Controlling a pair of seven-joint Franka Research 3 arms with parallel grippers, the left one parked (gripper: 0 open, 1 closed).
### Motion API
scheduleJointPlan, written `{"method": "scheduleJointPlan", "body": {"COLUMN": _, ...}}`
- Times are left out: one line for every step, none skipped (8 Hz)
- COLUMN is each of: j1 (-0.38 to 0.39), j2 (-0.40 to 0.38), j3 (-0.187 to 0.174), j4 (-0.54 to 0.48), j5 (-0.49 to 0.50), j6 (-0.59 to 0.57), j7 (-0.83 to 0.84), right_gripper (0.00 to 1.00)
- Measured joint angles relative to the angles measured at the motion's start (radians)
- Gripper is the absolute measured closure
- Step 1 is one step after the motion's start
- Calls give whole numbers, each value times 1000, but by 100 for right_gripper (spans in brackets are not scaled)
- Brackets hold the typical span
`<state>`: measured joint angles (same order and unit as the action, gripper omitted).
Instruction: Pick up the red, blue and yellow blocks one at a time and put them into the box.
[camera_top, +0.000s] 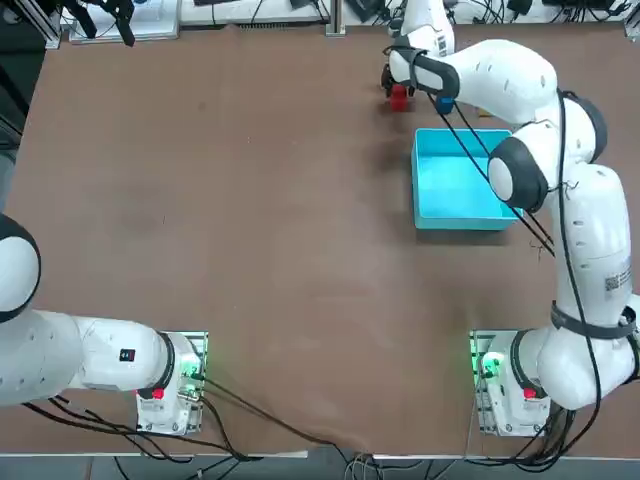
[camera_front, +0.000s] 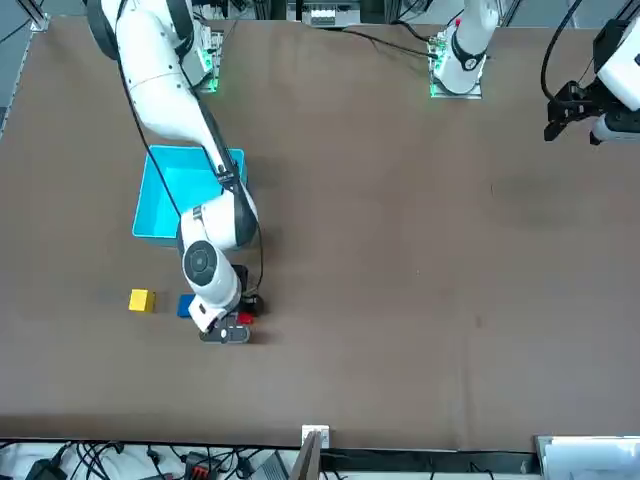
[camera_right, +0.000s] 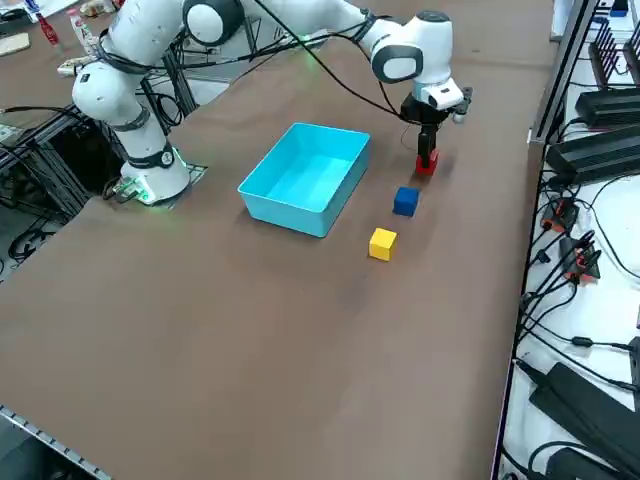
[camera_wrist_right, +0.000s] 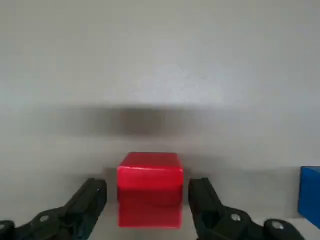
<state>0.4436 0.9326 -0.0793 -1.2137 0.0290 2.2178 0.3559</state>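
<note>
- The red block (camera_wrist_right: 150, 189) is showing a smooth, slightly glossy face
- The box (camera_right: 306, 178) is looking like thin, smooth plastic with a light sheen
- The table (camera_top: 250, 250) is appearing matt brown
- The right gripper (camera_wrist_right: 148, 206), with fingers (camera_wrist_right: 87, 202) parted beside the red block, is looking like matt black plastic

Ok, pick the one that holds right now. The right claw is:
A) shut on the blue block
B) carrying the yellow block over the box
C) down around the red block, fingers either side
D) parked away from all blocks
C: in the wrist view the right claw straddles the red block, a gap showing on each side.
</note>
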Motion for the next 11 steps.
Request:
{"method": "scheduleJointPlan", "body": {"j1": 0, "j2": 3, "j3": 0, "j4": 0, "j5": 0, "j6": 0, "j7": 1, "right_gripper": 6}}
{"method": "scheduleJointPlan", "body": {"j1": 0, "j2": 5, "j3": 0, "j4": 0, "j5": 0, "j6": 1, "j7": 1, "right_gripper": 15}}
{"method": "scheduleJointPlan", "body": {"j1": 0, "j2": 5, "j3": -1, "j4": 1, "j5": 0, "j6": 1, "j7": 3, "right_gripper": 30}}
{"method": "scheduleJointPlan", "body": {"j1": 1, "j2": 6, "j3": -1, "j4": 4, "j5": 0, "j6": 1, "j7": 3, "right_gripper": 30}}
{"method": "scheduleJointPlan", "body": {"j1": 1, "j2": 6, "j3": -1, "j4": 7, "j5": 0, "j6": 1, "j7": 3, "right_gripper": 30}}
{"method": "scheduleJointPlan", "body": {"j1": 1, "j2": 3, "j3": -4, "j4": 16, "j5": 0, "j6": 1, "j7": 3, "right_gripper": 30}}
{"method": "scheduleJointPlan", "body": {"j1": 0, "j2": -14, "j3": -12, "j4": 30, "j5": 0, "j6": -14, "j7": 3, "right_gripper": 30}}
{"method": "scheduleJointPlan", "body": {"j1": -5, "j2": -59, "j3": -20, "j4": 36, "j5": 0, "j6": -65, "j7": 3, "right_gripper": 30}}
{"method": "scheduleJointPlan", "body": {"j1": -16, "j2": -125, "j3": -26, "j4": 31, "j5": 0, "j6": -139, "j7": 3, "right_gripper": 30}}
{"method": "scheduleJointPlan", "body": {"j1": -29, "j2": -210, "j3": -27, "j4": -3, "j5": 0, "j6": -208, "j7": 3, "right_gripper": 30}}
{"method": "scheduleJointPlan", "body": {"j1": -36, "j2": -304, "j3": -27, "j4": -84, "j5": 0, "j6": -238, "j7": 1, "right_gripper": 30}}
